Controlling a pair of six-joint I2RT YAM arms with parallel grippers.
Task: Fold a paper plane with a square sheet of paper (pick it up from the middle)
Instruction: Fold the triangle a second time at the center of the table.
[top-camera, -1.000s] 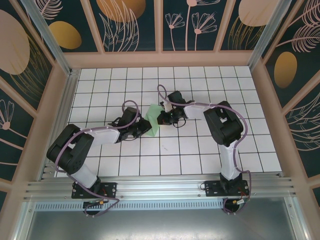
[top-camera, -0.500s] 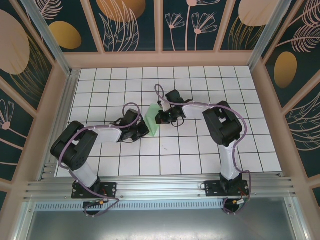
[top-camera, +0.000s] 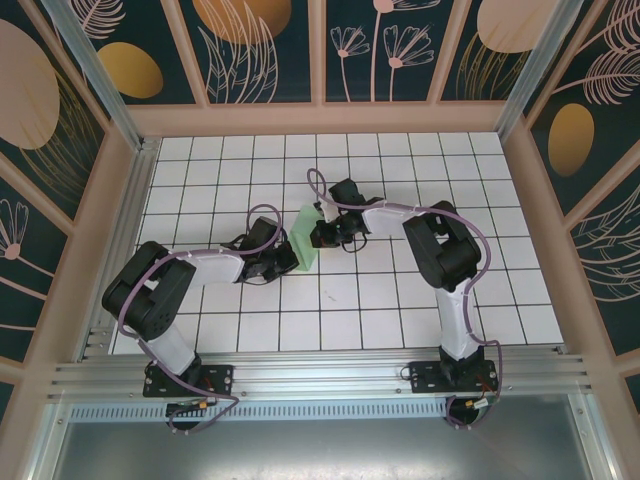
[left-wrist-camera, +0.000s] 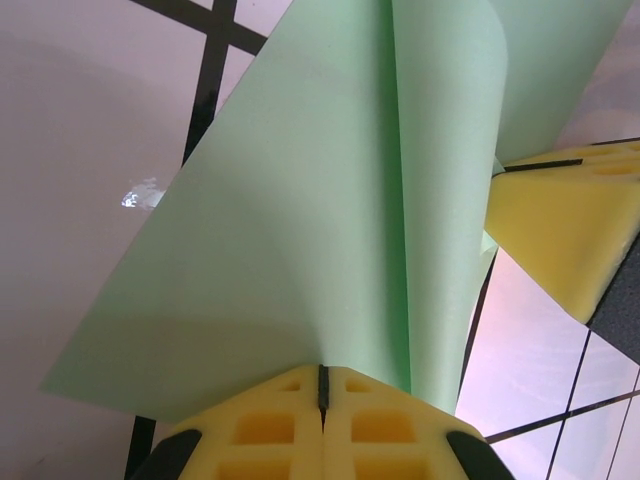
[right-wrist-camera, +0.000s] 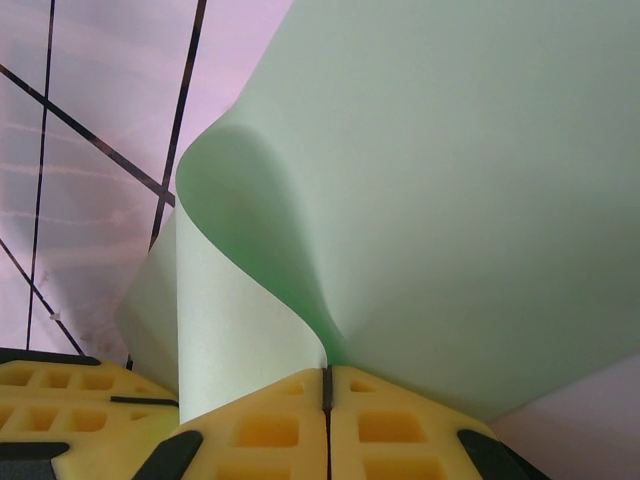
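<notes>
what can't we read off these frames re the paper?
Top view: square sheet of paper too small; creases unreadable.
Left wrist: pinched part hidden inside the shut left gripper; top cut by frame edge.
Right wrist: same inside the shut right gripper; far edges cut off.

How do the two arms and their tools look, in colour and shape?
Both the left arm and the right arm have white links between bulky black joints, and a thin purple cable runs along each, looping near the wrist. The left tool and the right tool have yellow fingers with rectangular recesses.
</notes>
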